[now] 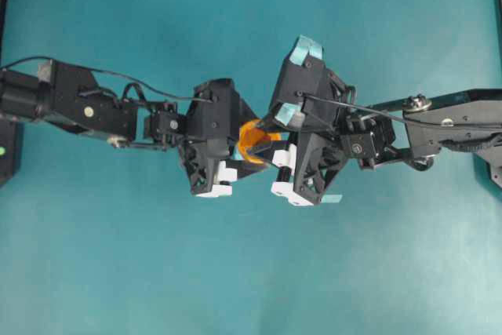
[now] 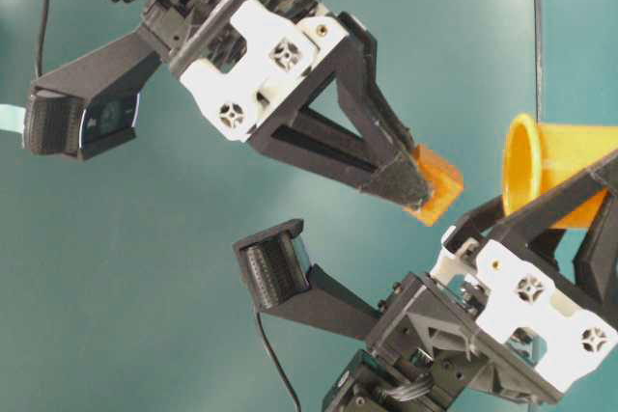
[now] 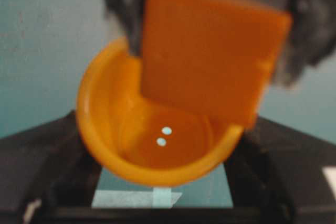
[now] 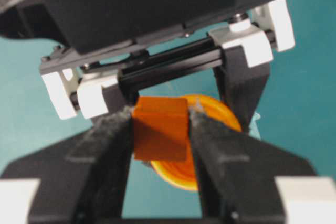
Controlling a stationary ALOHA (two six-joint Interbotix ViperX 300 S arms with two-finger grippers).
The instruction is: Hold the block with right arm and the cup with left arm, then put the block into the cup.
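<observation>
My left gripper (image 1: 243,148), without tape, is shut on the yellow-orange cup (image 1: 252,137) and holds it in the air, roughly upright. The cup's mouth (image 2: 521,166) faces the block. My right gripper (image 1: 271,142), with teal tape patches, is shut on the orange block (image 2: 435,185), pinched between its fingertips (image 4: 210,129). The block (image 4: 160,129) hangs just above the cup's rim (image 3: 105,129), with a small gap in the table-level view. In the left wrist view the block (image 3: 210,51) overlaps the upper right of the mouth. The cup's inside is empty.
The teal table (image 1: 251,272) lies below both arms. A pale tape outline (image 3: 136,199) shows on the table under the cup. Both arm bodies (image 1: 78,100) (image 1: 439,123) reach in from the sides and meet at the middle.
</observation>
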